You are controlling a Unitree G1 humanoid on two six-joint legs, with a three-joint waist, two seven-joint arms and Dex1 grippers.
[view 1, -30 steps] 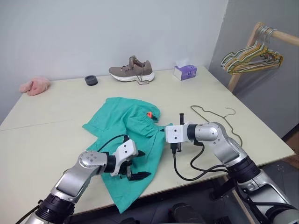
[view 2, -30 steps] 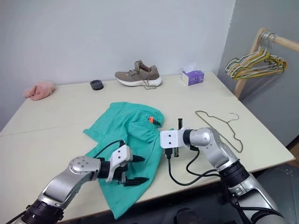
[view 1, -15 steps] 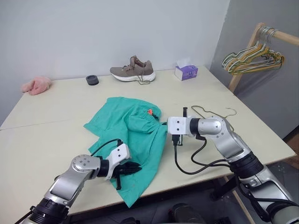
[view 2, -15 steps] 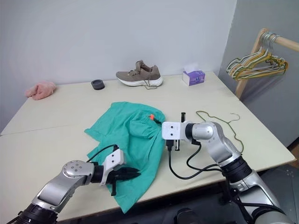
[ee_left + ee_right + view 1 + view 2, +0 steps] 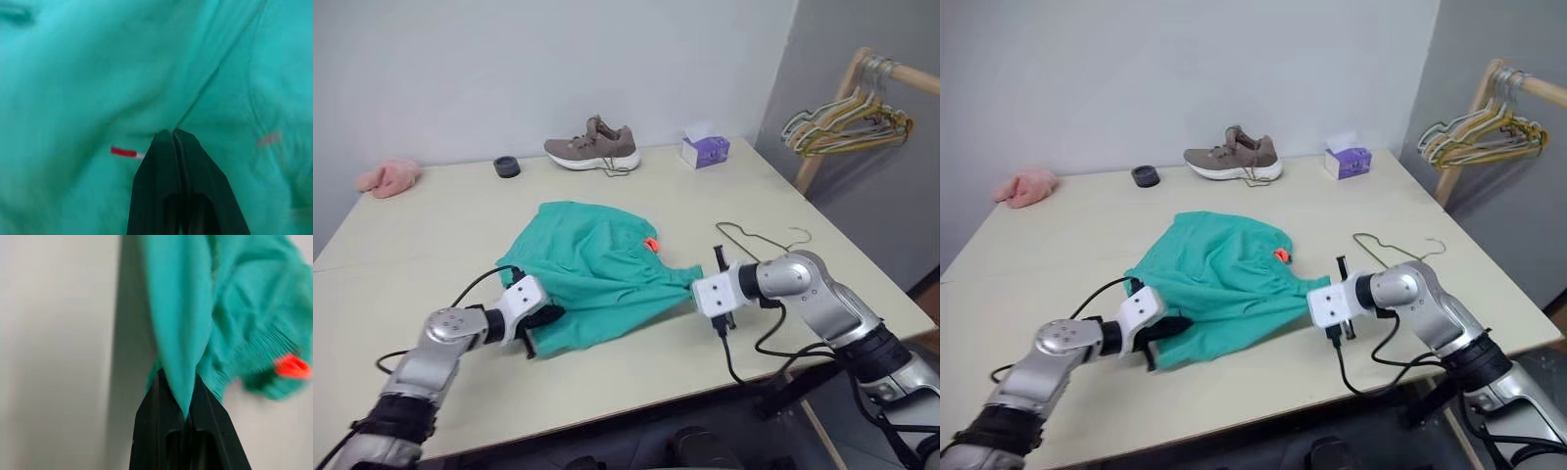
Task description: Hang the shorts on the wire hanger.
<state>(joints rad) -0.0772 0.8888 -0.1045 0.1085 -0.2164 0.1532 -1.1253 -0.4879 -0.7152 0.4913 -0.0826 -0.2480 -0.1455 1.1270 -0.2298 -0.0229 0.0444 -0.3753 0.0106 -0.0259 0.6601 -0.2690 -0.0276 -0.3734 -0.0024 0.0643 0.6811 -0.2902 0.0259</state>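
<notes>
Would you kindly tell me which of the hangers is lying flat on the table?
The thin dark wire hanger, alone on the table beside the right pincer; the coloured hangers hang on the wooden rack.

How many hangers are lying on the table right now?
1. The wire hanger lies on the table beside the right gripper. A bunch of hangers hangs on the wooden rack, off the table.

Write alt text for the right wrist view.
The right pincer is shut on a fold of the teal shorts, which stretch away from its two black fingers over the pale table. A small orange tag shows at the gathered waistband.
</notes>
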